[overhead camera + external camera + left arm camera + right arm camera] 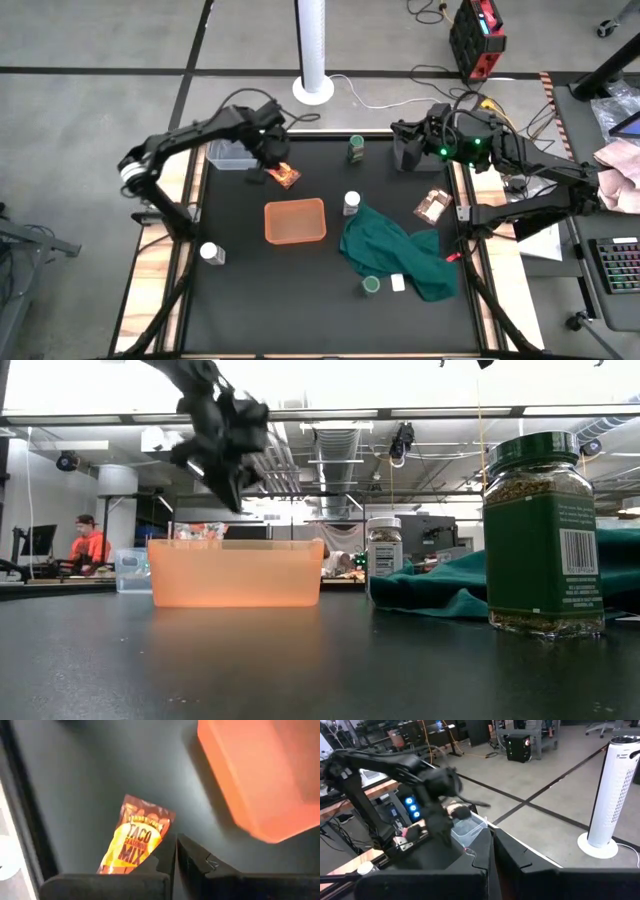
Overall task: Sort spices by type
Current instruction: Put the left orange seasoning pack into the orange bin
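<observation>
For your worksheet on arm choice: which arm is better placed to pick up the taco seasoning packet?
Left, likely. The left gripper hovers directly over the taco seasoning packet; the right gripper waits across the table.

The orange-red packet (134,840) near the table's far left reads "TACO SEASONING MIX". The barcode on the green-capped jar (543,535) is too small to read.

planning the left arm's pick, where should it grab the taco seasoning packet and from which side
Judging by its pose, the taco seasoning packet lies flat on the black table, so come straight down and pinch across its narrow width near one crimped end. The left hand is already above it; the orange bin sits clear to one side.
</observation>
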`<state>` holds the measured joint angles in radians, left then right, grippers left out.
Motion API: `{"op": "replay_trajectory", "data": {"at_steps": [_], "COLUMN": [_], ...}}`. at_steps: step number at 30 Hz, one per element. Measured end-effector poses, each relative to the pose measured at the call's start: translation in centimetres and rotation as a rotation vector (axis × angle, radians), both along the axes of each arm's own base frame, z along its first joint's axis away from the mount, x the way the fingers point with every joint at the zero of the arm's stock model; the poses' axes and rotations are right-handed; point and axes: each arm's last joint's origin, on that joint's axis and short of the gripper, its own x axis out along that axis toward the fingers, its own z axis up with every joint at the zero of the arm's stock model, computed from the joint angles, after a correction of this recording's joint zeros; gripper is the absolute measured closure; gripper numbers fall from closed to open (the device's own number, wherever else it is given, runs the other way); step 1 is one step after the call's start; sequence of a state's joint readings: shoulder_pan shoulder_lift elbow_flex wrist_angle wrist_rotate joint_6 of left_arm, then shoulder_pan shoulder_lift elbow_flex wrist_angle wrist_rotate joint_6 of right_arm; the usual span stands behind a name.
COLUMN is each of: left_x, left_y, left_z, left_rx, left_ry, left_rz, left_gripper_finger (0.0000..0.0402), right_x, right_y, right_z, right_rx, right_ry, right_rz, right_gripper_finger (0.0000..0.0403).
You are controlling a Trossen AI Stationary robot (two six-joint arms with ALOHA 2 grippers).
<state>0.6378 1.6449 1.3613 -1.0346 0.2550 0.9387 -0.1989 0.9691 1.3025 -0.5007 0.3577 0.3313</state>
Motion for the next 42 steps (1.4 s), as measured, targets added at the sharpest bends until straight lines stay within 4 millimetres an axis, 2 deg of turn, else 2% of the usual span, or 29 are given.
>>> {"op": "replay_trajectory", "data": {"at_steps": [5, 10, 14, 21, 26, 35, 38, 42], "left_x": [0.8, 1.5, 1.8, 2.4, 2.5, 3.1, 3.4, 3.5], "left_y": [1.5, 2.3, 2.5, 2.9, 3.1, 3.8, 4.0, 4.1], "left_z": [-3.2, -6.0, -7.3, -8.2, -8.1, -8.5, -8.8, -9.9], "left_rx": [0.005, 0.010, 0.005, 0.022, 0.045, 0.135, 0.149, 0.132], "left_ry": [0.081, 0.190, 0.225, 0.215, 0.215, 0.197, 0.183, 0.216], "left_rz": [-0.134, -0.158, -0.185, -0.173, -0.151, -0.170, -0.174, -0.197], "left_gripper_finger": [0.0401, 0.0401, 0.0402, 0.0395, 0.0346, 0.0209, 0.0186, 0.0181], "right_x": [0.0, -0.1, -0.1, -0.1, 0.0, 0.0, 0.0, 0.0], "right_y": [0.0, 0.0, 0.0, 0.0, 0.0, -0.1, -0.1, -0.1], "right_z": [-0.1, -0.2, -0.2, -0.2, -0.2, -0.2, -0.2, -0.2], "right_rx": [0.000, 0.003, -0.004, -0.031, -0.038, -0.048, -0.048, -0.048], "right_ry": [0.008, 0.026, 0.029, 0.046, 0.051, 0.056, 0.056, 0.057], "right_rz": [0.000, -0.002, -0.006, 0.000, 0.002, 0.002, 0.002, 0.002], "right_gripper_finger": [0.0390, 0.0390, 0.0390, 0.0390, 0.0390, 0.0390, 0.0390, 0.0390]}}
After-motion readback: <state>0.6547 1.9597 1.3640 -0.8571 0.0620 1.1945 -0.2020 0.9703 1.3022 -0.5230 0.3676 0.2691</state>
